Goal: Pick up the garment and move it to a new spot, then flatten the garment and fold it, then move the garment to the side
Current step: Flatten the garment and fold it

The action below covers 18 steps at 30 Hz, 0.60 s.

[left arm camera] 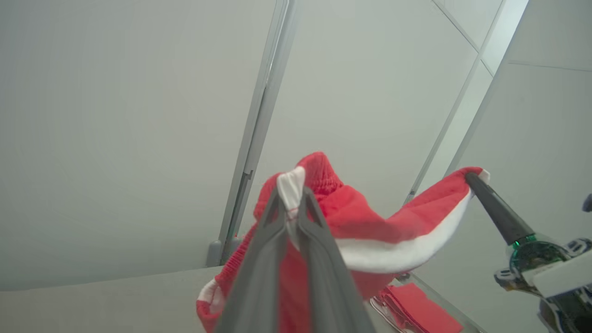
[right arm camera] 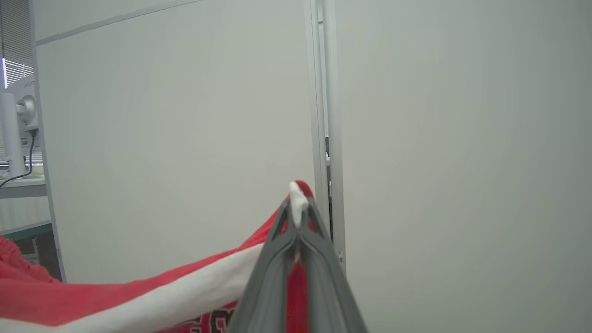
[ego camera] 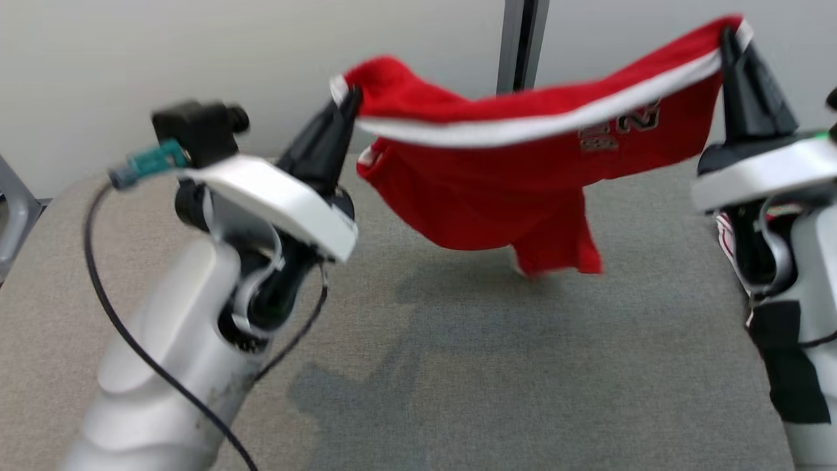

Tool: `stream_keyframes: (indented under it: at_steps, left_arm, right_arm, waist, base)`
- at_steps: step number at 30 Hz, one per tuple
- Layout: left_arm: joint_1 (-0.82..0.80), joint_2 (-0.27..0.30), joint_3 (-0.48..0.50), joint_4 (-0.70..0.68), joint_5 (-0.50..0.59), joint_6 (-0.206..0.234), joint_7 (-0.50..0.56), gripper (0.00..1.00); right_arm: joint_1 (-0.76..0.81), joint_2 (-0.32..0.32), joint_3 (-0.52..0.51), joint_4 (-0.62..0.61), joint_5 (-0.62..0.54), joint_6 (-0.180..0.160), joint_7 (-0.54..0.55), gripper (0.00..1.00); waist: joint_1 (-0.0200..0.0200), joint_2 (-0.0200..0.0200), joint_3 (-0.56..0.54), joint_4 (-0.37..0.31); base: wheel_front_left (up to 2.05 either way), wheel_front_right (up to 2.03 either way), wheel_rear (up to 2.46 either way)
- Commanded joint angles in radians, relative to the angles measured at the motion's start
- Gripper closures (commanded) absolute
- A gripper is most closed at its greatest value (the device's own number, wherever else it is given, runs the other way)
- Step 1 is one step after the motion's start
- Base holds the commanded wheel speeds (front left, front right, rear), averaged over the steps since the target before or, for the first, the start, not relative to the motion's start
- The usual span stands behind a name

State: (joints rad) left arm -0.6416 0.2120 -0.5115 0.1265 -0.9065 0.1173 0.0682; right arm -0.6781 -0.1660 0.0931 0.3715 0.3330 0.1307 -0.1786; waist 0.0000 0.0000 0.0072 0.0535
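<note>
The garment [ego camera: 503, 190] is red with a white band and dark lettering, and it hangs in the air above the grey table [ego camera: 458, 366], stretched between both grippers. My left gripper [ego camera: 353, 98] is shut on its left upper corner; the left wrist view shows the white edge of the garment [left arm camera: 370, 226] pinched at that gripper's tips [left arm camera: 291, 194]. On the right upper corner my right gripper [ego camera: 729, 36] is shut, and the right wrist view has the garment [right arm camera: 138, 291] sagging away from the closed tips [right arm camera: 298, 206]. The lowest fold hangs just above the table.
A pale wall with a grey vertical post [ego camera: 520, 46] rises behind the table. A black cable [ego camera: 111, 307] loops beside my left forearm. More red cloth [left arm camera: 416, 310] lies on a clear surface below the right arm in the left wrist view.
</note>
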Motion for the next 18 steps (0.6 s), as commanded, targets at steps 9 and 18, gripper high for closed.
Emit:
stream_keyframes:
  at_steps: [9,18]
  left_arm:
    - [-0.21,-0.01,0.065,0.02,-0.069,0.044,0.122,1.0]
    - [-0.54,-0.016,0.146,0.182,-0.093,0.053,0.173,1.0]
  right_arm:
    - [-0.142,0.041,-0.096,-0.126,-0.147,0.0,0.161,1.0]
    - [-0.485,0.042,-0.067,-0.034,0.014,0.0,0.234,1.0]
  waist:
    - [0.0,0.0,0.086,-0.026]
    - [0.0,0.0,0.36,-0.07]
  base:
    - [0.0,0.0,0.0]
    - [0.0,0.0,0.0]
